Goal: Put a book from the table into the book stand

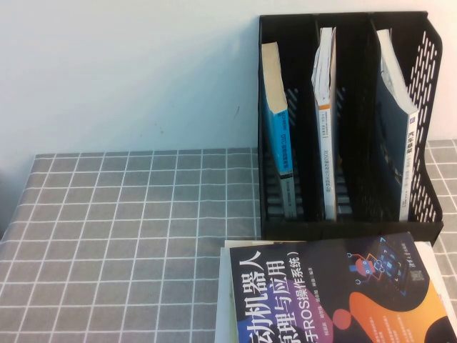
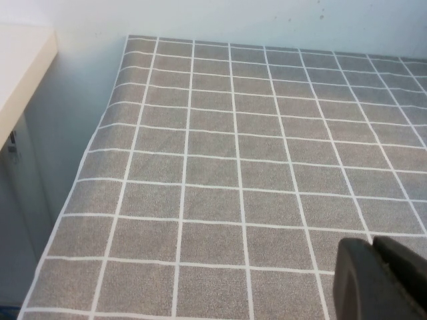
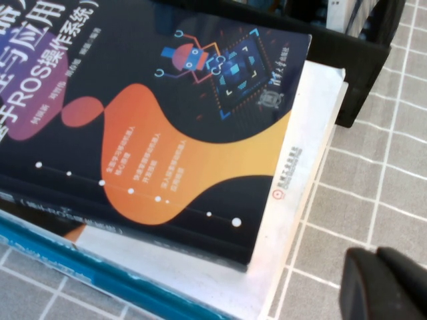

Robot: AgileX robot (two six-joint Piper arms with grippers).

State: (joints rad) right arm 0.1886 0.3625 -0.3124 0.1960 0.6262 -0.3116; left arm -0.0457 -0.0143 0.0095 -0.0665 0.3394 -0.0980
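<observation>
The black book stand [image 1: 350,230] stands at the back right of the grey checked table [image 1: 107,229]. In its right compartment the book [image 1: 391,146] stands upright and leans a little. It shows a dark teal face and a white strip with black characters. Neither arm shows in the high view. My left gripper [image 2: 372,243] is shut and empty, low over bare cloth [image 2: 233,167]. My right gripper [image 3: 375,253] is shut and empty, over the cloth just beside the stack of books on the table.
A blue-spined book [image 1: 275,121] stands in the stand's left compartment and a thin white one [image 1: 327,121] in the middle. A black-and-orange robot-cover book [image 1: 335,293] [image 3: 167,127] tops a stack at the front right, over a wider white book [image 3: 297,200].
</observation>
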